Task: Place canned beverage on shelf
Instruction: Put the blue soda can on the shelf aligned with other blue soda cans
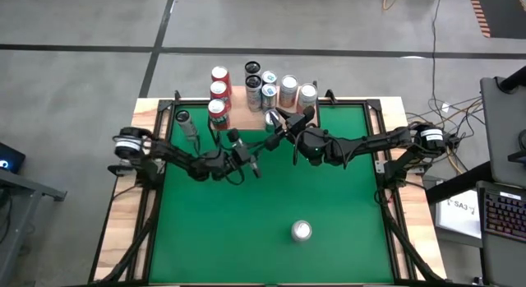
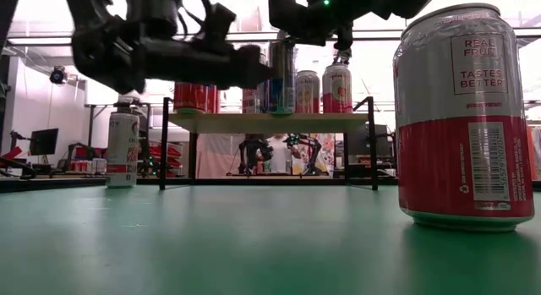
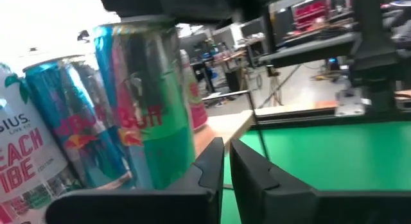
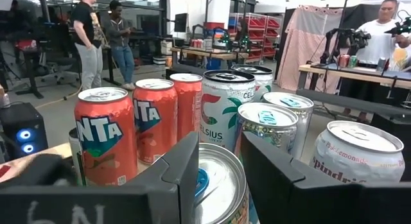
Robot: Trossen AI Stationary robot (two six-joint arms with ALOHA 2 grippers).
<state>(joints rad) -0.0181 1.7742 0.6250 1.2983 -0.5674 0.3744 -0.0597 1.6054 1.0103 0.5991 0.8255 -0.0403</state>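
The shelf (image 1: 240,99) stands at the table's far middle, with several cans on its wooden top. At its near edge, a tall teal-and-green canned beverage (image 3: 144,102) stands upright with my right gripper (image 4: 217,156) part open at its top. The same can (image 1: 273,117) shows in the high view. My left gripper (image 3: 225,169) is shut and holds nothing. It hovers level just on the near-left side of that can, also seen as the left gripper (image 2: 264,75) in the low view. Whether it touches the can does not show. My right gripper is not gripping the can. The fingers come in level from the table's right. The can stays upright at the shelf's near edge; whether its base rests on the wood, I cannot tell.
Orange cans (image 4: 106,134), a white Celsius can (image 4: 221,108) and others crowd the shelf behind the can at its near edge. A red-and-silver can (image 1: 302,231) stands on the green table near the front. Another can (image 1: 182,118) stands on the table left of the shelf. People stand in the room beyond.
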